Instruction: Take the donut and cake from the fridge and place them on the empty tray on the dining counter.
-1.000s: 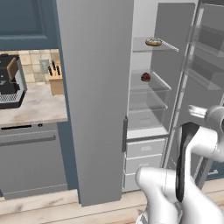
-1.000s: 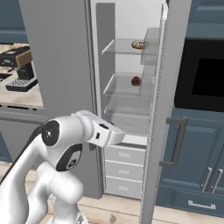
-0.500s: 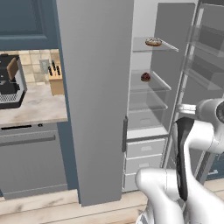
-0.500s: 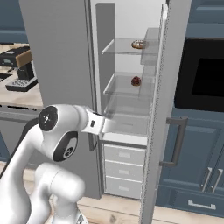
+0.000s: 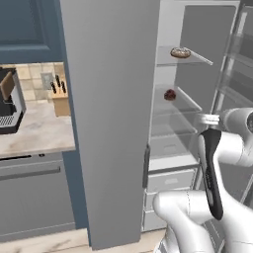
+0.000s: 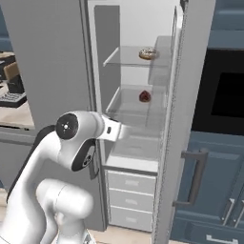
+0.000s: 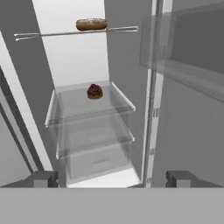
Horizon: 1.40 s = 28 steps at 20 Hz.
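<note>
A: What sits at the left?
B: A bench (image 5: 34, 136) with a knife block (image 5: 60, 101), then the fridge (image 5: 113, 113) with its door swung open.
A: And inside it?
B: The donut (image 7: 91, 24) lies on the top glass shelf (image 7: 74, 33); the cake (image 7: 94, 91) sits one shelf lower, near the back.
A: The jaws?
B: Spread wide, holding nothing, fingertips (image 7: 43, 178) well short of both.

1. Beige marbled wall counter (image 5: 34, 133) runs under a tiled backsplash.
2. Wooden knife block with dark handles (image 5: 60, 99) stands at the counter's back, against the backsplash.
3. Dark coffee machine (image 5: 9, 106) sits on the counter, well left of the knife block.
4. Black built-in oven (image 6: 224, 95) sits above blue-grey panelled cabinets (image 6: 209, 190).
</note>
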Available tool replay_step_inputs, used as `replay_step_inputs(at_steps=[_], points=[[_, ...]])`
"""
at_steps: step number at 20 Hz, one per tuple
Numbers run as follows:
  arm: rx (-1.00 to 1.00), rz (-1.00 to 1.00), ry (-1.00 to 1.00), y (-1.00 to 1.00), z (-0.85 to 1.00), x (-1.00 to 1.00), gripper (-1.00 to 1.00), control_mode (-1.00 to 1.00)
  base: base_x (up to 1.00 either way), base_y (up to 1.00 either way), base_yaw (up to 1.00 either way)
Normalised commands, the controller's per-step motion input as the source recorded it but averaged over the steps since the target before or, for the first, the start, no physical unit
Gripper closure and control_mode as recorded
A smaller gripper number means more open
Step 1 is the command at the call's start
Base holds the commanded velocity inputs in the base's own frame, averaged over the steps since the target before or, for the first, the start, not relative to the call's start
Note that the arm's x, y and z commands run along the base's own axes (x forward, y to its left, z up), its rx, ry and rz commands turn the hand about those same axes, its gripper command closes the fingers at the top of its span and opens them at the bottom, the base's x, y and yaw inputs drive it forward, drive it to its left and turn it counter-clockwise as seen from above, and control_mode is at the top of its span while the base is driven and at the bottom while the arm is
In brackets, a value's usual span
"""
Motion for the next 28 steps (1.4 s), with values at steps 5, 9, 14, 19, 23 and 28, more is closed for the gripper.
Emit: replay_step_inputs(at_steps=[5,9,14,19,23,28], points=[[0.00,0.00,0.00,0.00,0.00,0.00,-1.00,1.00,0.86,0.14,-0.11],[0.00,0.00,0.00,0.00,0.00,0.00,-1.00,1.00,0.75,0.00,-0.16],[0.00,0.00,0.00,0.00,0.00,0.00,-1.00,1.00,0.56,0.09,-0.30],[0.00,0.00,0.00,0.00,0.00,0.00,-1.00,1.00,0.35,0.13,-0.30],[0.00,0.00,0.00,0.00,0.00,0.00,-1.00,1.00,0.36,0.01,-0.24],[0.00,0.00,0.00,0.00,0.00,0.00,-1.00,1.00,0.25,-0.72,-0.09]])
